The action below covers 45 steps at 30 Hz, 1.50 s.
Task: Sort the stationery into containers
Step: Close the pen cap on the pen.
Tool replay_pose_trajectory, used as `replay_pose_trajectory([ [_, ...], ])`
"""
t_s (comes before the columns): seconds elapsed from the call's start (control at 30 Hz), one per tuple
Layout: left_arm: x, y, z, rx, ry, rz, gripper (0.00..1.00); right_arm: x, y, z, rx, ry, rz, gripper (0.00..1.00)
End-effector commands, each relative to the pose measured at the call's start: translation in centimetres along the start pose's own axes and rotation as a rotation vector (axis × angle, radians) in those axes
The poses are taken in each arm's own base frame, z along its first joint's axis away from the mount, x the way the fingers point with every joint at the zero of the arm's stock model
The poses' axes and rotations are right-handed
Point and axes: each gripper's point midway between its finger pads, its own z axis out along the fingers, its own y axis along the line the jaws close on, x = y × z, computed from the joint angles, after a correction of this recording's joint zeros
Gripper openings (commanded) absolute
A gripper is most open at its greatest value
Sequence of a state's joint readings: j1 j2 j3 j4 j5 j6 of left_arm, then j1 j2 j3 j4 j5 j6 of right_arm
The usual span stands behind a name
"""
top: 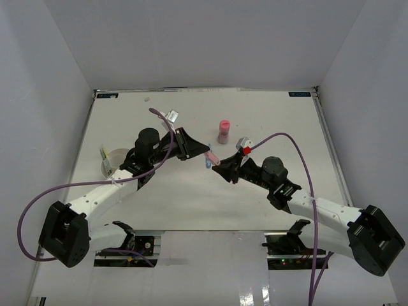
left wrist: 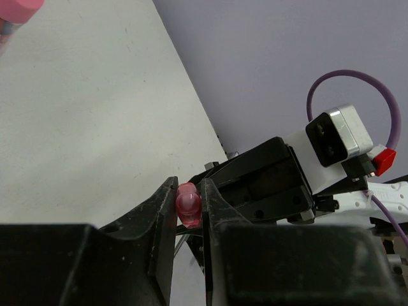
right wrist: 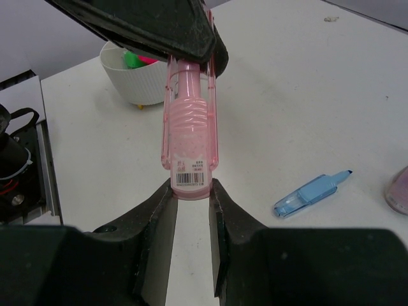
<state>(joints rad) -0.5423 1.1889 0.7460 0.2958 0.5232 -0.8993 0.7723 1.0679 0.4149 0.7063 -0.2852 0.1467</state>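
Holding the pink highlighter [right wrist: 189, 137] between both arms, we judge the step in hand to be a handover toward the white cup [right wrist: 143, 86]. The right gripper [right wrist: 191, 191] is clamped on the labelled end, its fingers pressed against either side of the barrel. The left gripper [left wrist: 189, 213] is closed on the opposite, narrower end, and in its own wrist view only the pink tip shows between its fingers. The highlighter sits near the middle of the table [top: 166, 204], apparently lifted off the surface. The cup stands well apart on the left side, with green and pink stationery [right wrist: 137, 59] already inside it.

To do this well, we should let only one hand give way. The right fingers ought to part fully before the left arm moves, or the two grips will twist the barrel. The left hold is near the very tip, so we should carry slowly and keep the barrel from swinging. We should also steer clear of the blue pen [right wrist: 312, 193] lying just beside the exchange, and of the pink cylinder [top: 224, 131] standing behind it.
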Motion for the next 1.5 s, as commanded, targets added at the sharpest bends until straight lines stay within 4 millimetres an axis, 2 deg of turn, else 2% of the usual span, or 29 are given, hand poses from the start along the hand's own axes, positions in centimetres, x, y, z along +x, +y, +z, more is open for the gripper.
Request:
replay_pose_trajectory([
  [0.0,1.8,-0.8,0.3,0.028,0.067,0.019,0.12,-4.5,0.7,0.7,-0.037,-0.128,-0.046,0.25],
  [0.2,3.0,-1.0,0.9,0.037,0.109,0.042,0.10,-4.5,0.7,0.9,-0.041,-0.125,-0.044,0.18],
  [0.43,3.2,-1.7,1.1,0.052,0.115,0.067,0.06,-4.7,0.7,1.0,-0.041,-0.129,-0.045,0.12],
  [0.7,5.6,-1.7,1.9,0.055,0.175,0.064,0.02,-5.5,0.7,1.2,-0.037,-0.146,-0.052,0.08],
  [1.27,8.6,-0.8,2.1,0.041,0.252,0.070,0.00,-9.1,0.2,1.7,-0.005,-0.207,-0.119,0.08],
  [1.47,9.5,-0.5,2.2,0.037,0.278,0.065,0.00,-10.9,0.3,2.0,-0.008,-0.244,-0.135,0.08],
])
